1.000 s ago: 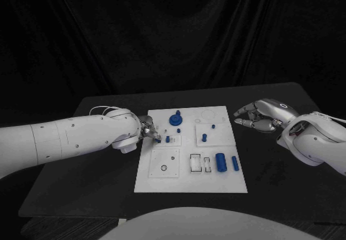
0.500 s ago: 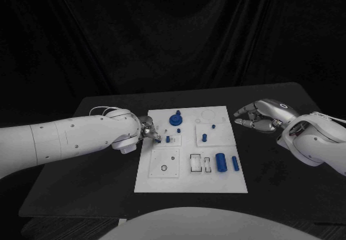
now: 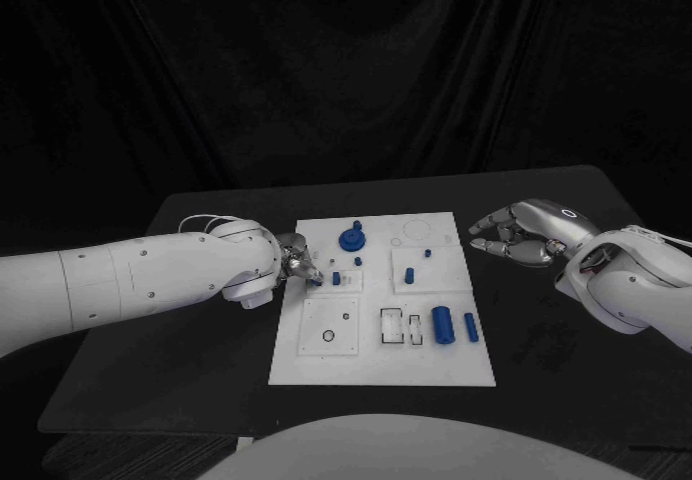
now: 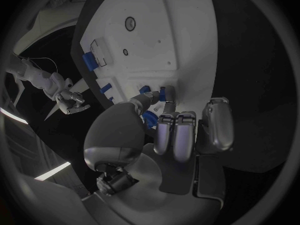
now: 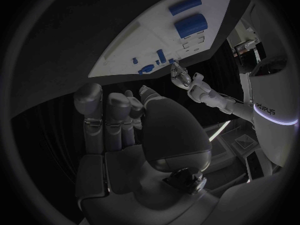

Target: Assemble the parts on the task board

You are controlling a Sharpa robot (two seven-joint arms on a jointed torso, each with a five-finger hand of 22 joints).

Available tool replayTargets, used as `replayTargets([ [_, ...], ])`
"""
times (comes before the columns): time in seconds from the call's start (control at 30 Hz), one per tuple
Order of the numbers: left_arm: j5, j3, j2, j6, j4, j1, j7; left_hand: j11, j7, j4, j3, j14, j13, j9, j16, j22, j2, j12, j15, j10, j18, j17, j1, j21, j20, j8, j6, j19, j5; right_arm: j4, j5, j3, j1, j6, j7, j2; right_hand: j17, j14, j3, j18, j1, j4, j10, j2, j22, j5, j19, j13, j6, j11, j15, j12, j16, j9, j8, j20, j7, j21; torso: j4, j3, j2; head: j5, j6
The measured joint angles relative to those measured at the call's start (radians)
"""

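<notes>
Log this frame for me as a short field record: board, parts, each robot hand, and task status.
board: white task board in the middle of the black table
parts: small blue parts lying on or standing in the board
left robot hand: at the board's left edge, fingertips pinching a small blue part
right robot hand: just off the board's right edge, fingers curled, holding nothing
status: assembly unfinished; two blue cylinders lie loose near the board's right edge

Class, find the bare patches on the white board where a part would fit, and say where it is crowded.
Free: the task board's near strip below the slots. Crowded: the left edge where the left hand works, and around the two blue cylinders.
</notes>
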Motion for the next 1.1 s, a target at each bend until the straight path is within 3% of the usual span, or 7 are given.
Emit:
replayTargets([
  [0.37,0.0,-0.001,-0.016,0.007,0.002,0.002,0.04,0.0,-0.002,0.003,0.041,0.0,0.0,0.022,0.0,0.0,-0.024,0.0,0.0,0.0,0.0,0.0,-0.018,-0.007,0.0,0.015,0.002,0.0,0.0,-0.003,0.0,0.0,0.0,0.001,-0.001,0.001,-0.001,0.0,0.0,0.0,0.001,0.0,0.0,0.001,0.0,0.0,0.0,-0.002,0.0,0.0,0.0,0.0,-0.004,-0.001,0.0,0.0,0.0,0.0,0.0001,-0.0006,0.0,-0.005,0.0],
  [0.47,0.0,-0.001,-0.017,0.018,-0.002,0.014,0.049,0.0,-0.002,0.001,0.067,0.0,0.0,0.033,0.0,0.0,-0.029,0.0,0.0,0.0,0.0,0.0,-0.023,-0.011,0.003,0.015,0.002,-0.003,0.0,-0.004,0.0,0.0,-0.001,0.001,-0.002,0.003,-0.001,0.0,0.0,0.0,0.001,0.0,0.0,0.001,0.0,0.0,0.0,-0.002,0.0,0.0,0.0,0.0,-0.004,-0.001,0.0,0.0,0.0,0.0,0.0,-0.0007,0.0,-0.005,0.0],
  [0.6,0.0,0.0,-0.013,0.056,-0.017,0.046,0.058,0.0,-0.002,0.0,0.083,0.0,0.0,0.039,0.0,0.0,-0.034,0.0,0.0,0.0,0.0,0.0,-0.029,-0.016,0.004,0.019,0.002,-0.004,-0.007,-0.005,0.003,0.0,-0.001,0.002,-0.002,0.006,-0.001,0.0,0.0,0.0,0.001,0.0,0.0,0.001,0.0,0.0,0.0,-0.002,0.0,0.0,0.0,0.0,-0.004,-0.001,0.0,0.0,0.0,-0.001,-0.0007,-0.0009,0.0,-0.009,0.0],
  [0.77,0.0,0.0,-0.004,0.124,-0.036,0.069,0.062,0.0,0.008,0.0,0.102,0.0,0.0,0.049,0.0,0.0,-0.041,0.0,0.0,0.0,0.0,0.0,-0.035,-0.026,0.005,0.021,-0.007,-0.016,-0.013,-0.007,0.007,0.0,-0.001,0.002,-0.002,0.008,-0.001,0.0,0.003,0.0,0.001,0.003,0.0,0.001,0.0,0.0,0.0,-0.003,0.0,0.0,0.0,0.0,-0.004,-0.002,0.0,0.0,0.0,-0.004,-0.0012,-0.0008,0.0,-0.011,0.0],
  [0.93,0.017,0.0,0.006,0.195,-0.057,0.083,0.058,0.0,0.013,-0.001,0.103,0.0,0.0,0.055,0.0,0.0,-0.041,0.0,0.0,0.0,0.0,0.0,-0.035,-0.03,0.005,0.021,-0.013,-0.016,-0.013,-0.007,0.011,0.0,-0.001,0.002,-0.002,0.009,-0.001,0.0,0.003,0.0,0.001,0.003,0.0,0.001,0.0,0.0,0.0,-0.003,0.0,0.0,0.0,0.0,-0.004,-0.002,0.0,0.0,0.0,-0.004,-0.0031,0.0005,-0.001,-0.013,0.0],
  [1.1,0.056,0.0,0.018,0.255,-0.073,0.087,0.04,0.0,0.013,-0.001,0.103,0.0,0.0,0.058,0.0,0.0,-0.041,0.0,0.0,0.0,0.0,0.0,-0.036,-0.03,0.005,0.027,-0.013,-0.016,-0.014,-0.007,0.013,0.0,-0.001,0.003,-0.003,0.009,-0.002,0.0,0.003,0.0,0.001,0.003,0.0,0.001,0.0,0.0,0.0,-0.003,0.0,0.0,0.0,0.0,-0.004,-0.002,-0.004,0.0,0.0,-0.004,-0.0035,0.0007,0.0,-0.017,0.0],
])
